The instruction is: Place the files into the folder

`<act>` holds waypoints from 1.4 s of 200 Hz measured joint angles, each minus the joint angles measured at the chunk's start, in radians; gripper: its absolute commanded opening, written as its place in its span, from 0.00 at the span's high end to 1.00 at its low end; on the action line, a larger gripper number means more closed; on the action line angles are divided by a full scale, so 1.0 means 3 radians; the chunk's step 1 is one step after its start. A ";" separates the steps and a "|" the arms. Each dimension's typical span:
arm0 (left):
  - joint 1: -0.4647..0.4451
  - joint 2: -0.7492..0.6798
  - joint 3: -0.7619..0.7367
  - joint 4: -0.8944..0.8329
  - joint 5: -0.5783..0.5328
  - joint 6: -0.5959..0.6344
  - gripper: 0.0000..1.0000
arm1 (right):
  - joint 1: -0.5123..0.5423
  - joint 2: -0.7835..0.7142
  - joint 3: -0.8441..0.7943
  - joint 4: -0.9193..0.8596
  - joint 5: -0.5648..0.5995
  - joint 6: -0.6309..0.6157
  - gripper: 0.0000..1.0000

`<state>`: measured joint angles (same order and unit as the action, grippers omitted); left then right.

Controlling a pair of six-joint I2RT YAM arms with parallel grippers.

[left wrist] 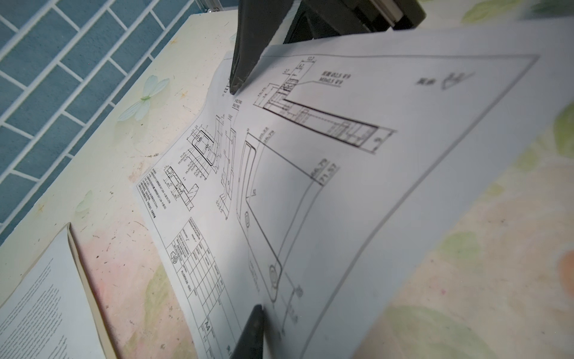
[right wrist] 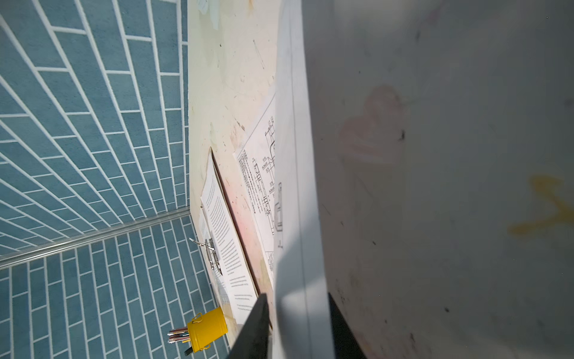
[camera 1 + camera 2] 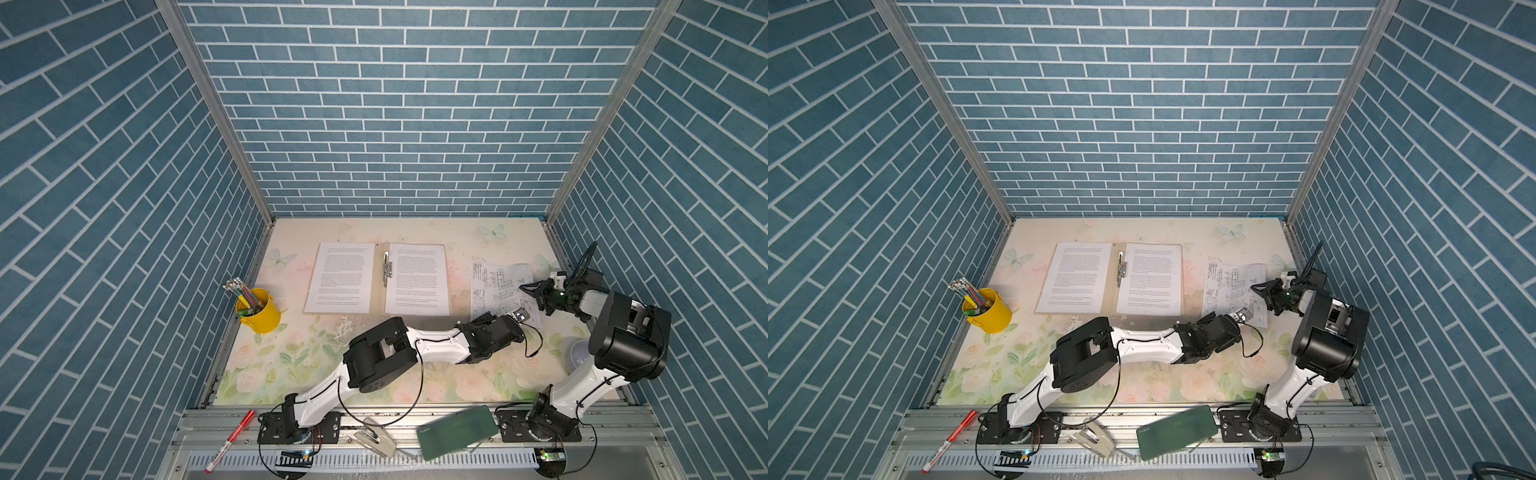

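The tan folder [image 3: 377, 299] [image 3: 1111, 293] lies open at the back middle of the table, its metal clip [image 3: 387, 270] at the spine. A text sheet [image 3: 341, 277] rests on its left half and another [image 3: 419, 279] on its right half. The third of the files, the drawing sheet [image 3: 496, 286] [image 1: 341, 186], lies to the folder's right with its right side lifted. My left gripper [image 3: 521, 314] reaches across and is opening at its near corner; one finger [image 1: 253, 329] shows on top of it. My right gripper [image 3: 524, 286] [image 2: 298, 310] is closing on its right edge.
A yellow bucket of pencils [image 3: 258, 309] stands at the left edge. On the front rail lie a red marker [image 3: 230, 440], a stapler-like tool [image 3: 372, 438] and a dark green case [image 3: 457, 430]. A pale round object [image 3: 579, 353] sits by the right arm. Brick walls enclose three sides.
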<state>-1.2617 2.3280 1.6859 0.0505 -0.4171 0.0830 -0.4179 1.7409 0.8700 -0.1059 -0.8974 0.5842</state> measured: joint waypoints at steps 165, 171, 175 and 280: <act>-0.0015 -0.0356 -0.0371 0.0088 -0.0010 -0.0001 0.00 | 0.0000 -0.0006 0.0032 -0.0219 0.0015 0.0029 1.00; -0.0015 -0.0431 -0.0418 0.0083 -0.0005 0.0000 0.01 | 0.0000 -0.0015 0.0043 -0.0257 0.0033 0.0029 1.00; -0.0015 -0.0501 -0.0449 0.0071 -0.0003 -0.0003 0.00 | 0.0000 -0.0024 0.0051 -0.0281 0.0045 0.0028 1.00; 0.0955 -0.2076 -0.1373 -0.0230 0.0095 -0.0660 0.00 | 0.0971 -0.0465 0.1001 -0.0872 0.0778 0.0249 1.00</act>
<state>-0.9752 1.7050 1.2739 -0.0185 -0.3885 -0.1150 -0.1265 1.6012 1.1702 -0.3676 -0.6640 0.6590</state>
